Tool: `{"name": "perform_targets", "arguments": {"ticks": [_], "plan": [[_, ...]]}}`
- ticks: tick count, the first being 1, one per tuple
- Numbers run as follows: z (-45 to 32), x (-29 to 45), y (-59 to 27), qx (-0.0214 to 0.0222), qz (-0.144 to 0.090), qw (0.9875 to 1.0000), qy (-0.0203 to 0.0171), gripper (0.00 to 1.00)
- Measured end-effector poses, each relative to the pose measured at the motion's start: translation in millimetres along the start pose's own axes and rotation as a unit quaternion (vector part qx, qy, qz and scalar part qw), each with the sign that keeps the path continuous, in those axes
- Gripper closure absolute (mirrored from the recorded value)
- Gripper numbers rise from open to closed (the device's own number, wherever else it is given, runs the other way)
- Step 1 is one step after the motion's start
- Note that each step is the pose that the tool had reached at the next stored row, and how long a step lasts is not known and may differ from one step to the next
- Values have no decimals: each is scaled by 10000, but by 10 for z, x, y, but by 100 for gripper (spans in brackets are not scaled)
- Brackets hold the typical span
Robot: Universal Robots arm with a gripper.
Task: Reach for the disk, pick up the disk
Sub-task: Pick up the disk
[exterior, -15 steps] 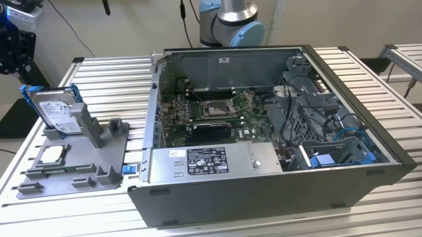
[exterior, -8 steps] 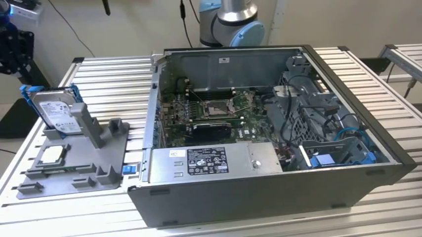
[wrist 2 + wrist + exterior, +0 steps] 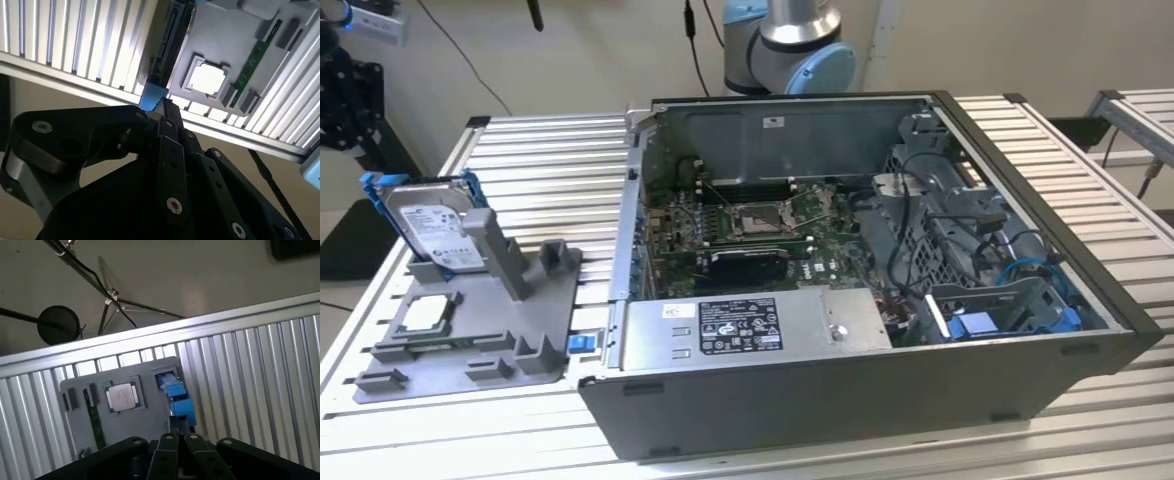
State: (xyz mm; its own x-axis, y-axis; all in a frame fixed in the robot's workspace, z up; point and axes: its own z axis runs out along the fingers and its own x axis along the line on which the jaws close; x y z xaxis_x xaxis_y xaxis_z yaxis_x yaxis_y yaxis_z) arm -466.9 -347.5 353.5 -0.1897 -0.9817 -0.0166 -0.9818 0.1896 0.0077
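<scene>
At the exterior view's left, the disk (image 3: 438, 232) waits ungrasped.
It stands upright in the grey holder (image 3: 494, 330) on the counter (image 3: 534, 150); your gripper (image 3: 179, 424) hangs apart from it, closed on nothing, so the reach is unfinished and the pickup not yet done.

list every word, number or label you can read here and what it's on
No text can be quoted.
White label on the flat silver-grey disk with blue bracket: print too small to read.
Black-and-white label on the big grey power-supply box: too small to read.
Small white sticker inside the open grey metal computer case: too small to read.
</scene>
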Motion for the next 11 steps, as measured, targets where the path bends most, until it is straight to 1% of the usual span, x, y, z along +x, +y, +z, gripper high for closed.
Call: {"name": "perform_targets", "arguments": {"ticks": [2,4,6,8,9,11], "plan": [[0,0,0,-3,-177,9998,1,100],[0,-1,-2,-6,-341,9994,3,100],[0,-2,-8,-7,-420,9991,3,100],[0,-2,-8,-7,-431,9991,3,100],[0,-1,-8,-7,-431,9991,4,0],[0,-1,-8,-7,-431,9991,3,0]]}}
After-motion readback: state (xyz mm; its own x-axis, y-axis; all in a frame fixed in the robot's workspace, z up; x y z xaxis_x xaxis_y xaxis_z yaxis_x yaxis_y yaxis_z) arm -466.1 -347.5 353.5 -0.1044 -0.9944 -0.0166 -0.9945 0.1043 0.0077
